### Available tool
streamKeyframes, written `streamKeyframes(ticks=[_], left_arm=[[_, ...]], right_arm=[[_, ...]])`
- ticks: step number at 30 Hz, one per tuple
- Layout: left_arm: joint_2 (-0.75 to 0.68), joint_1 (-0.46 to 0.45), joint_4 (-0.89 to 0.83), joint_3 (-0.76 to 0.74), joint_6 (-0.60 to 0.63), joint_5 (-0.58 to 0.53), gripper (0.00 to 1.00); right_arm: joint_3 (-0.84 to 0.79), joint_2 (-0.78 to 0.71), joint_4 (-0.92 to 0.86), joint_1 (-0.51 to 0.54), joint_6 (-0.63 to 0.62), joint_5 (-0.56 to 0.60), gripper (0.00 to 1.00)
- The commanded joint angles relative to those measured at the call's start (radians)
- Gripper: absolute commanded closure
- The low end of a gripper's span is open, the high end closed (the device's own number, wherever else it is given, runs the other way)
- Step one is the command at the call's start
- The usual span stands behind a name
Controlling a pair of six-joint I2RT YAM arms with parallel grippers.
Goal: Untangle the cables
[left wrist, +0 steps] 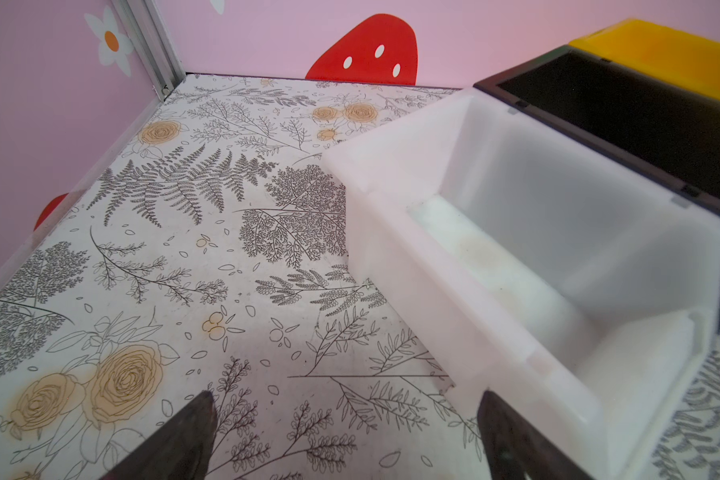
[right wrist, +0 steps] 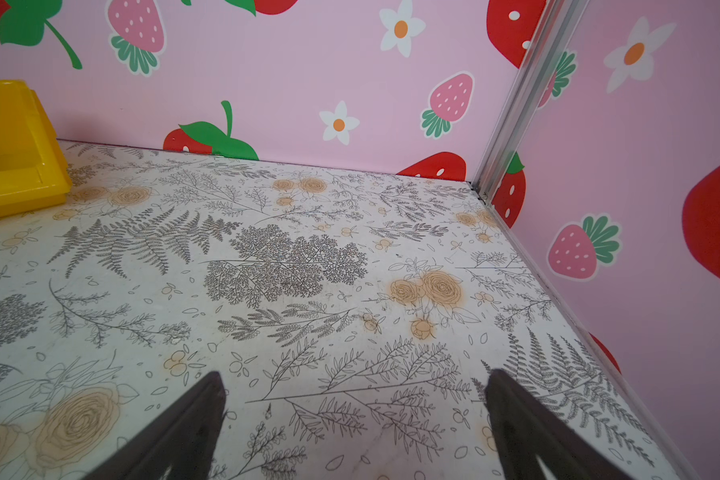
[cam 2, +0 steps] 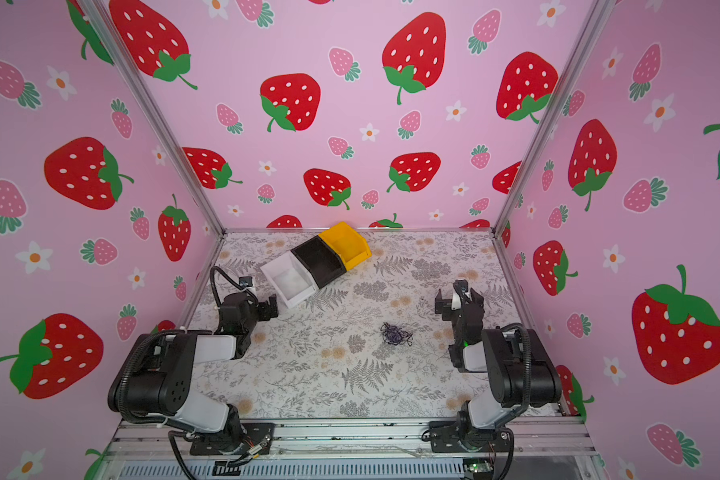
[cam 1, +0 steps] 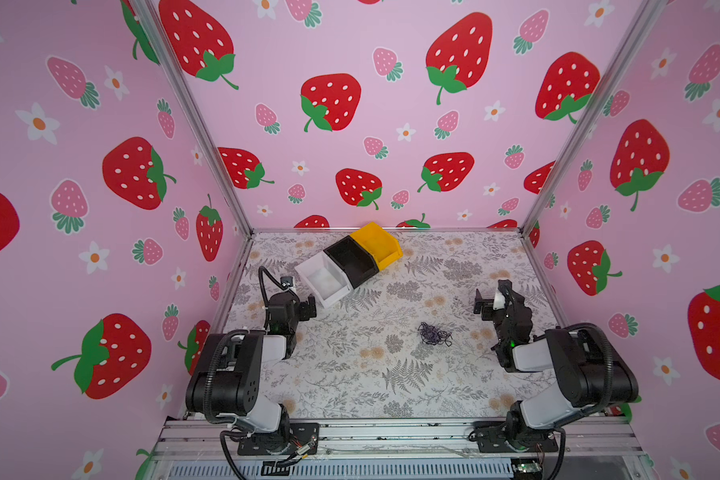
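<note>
Left tool [left wrist: 346, 397], right tool [right wrist: 356, 374]: wide apart, empty

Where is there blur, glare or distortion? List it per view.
Both top views: wide-angle bend splays the frame posts; even light, cables tiny and soft. Left wrist: yellow bin blurred, glowing. Right wrist: table print sharp, fingers of the right hand blurred.
</note>
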Motion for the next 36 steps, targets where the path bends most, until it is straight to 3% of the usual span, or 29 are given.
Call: streamKeyframes(ticks=[1, 6, 10, 15, 18, 21, 27, 29, 32, 36], left_arm=[[0.005, 0.004, 0.009, 0.033, -0.004, 0.008, 0.01], [-0.035, 0.008, -0.074, 0.064, 0.005, 0.045, 0.01], [-0.147, 0.009, -0.353, 0.193, -0.003, 0.036, 0.03], [-0.286, -0.01, -0.639, 0.34, -0.119, 0.125, 0.1], [-0.319, -0.098, -0.818, 0.442, -0.166, 0.17, 0.13], [-0.31, -0.243, -0.915, 0.512, -0.187, 0.176, 0.14], [-0.133, -0.523, -1.036, 0.696, -0.297, 0.204, 0.24], [-0.058, -0.601, -1.046, 0.748, -0.283, 0.264, 0.27], [0.031, -0.677, -1.065, 0.799, -0.228, 0.284, 0.3], [0.122, -0.702, -1.117, 0.865, -0.244, 0.374, 0.35]], right_arm=[[-0.003, -0.001, 0.032, -0.001, -0.006, -0.001, 0.01], [-0.019, -0.063, 0.025, -0.002, -0.001, 0.01, 0.0], [0.042, -0.228, -0.205, 0.001, -0.023, -0.081, 0.08], [0.228, -0.373, -0.661, 0.021, 0.098, -0.28, 0.21], [0.327, -0.397, -0.91, 0.065, 0.152, -0.364, 0.3], [0.383, -0.404, -1.082, 0.133, 0.17, -0.401, 0.34], [0.426, -0.363, -1.299, 0.253, 0.236, -0.416, 0.45], [0.426, -0.35, -1.342, 0.277, 0.285, -0.423, 0.51], [0.405, -0.363, -1.352, 0.288, 0.357, -0.46, 0.55], [0.371, -0.389, -1.362, 0.291, 0.377, -0.399, 0.56]])
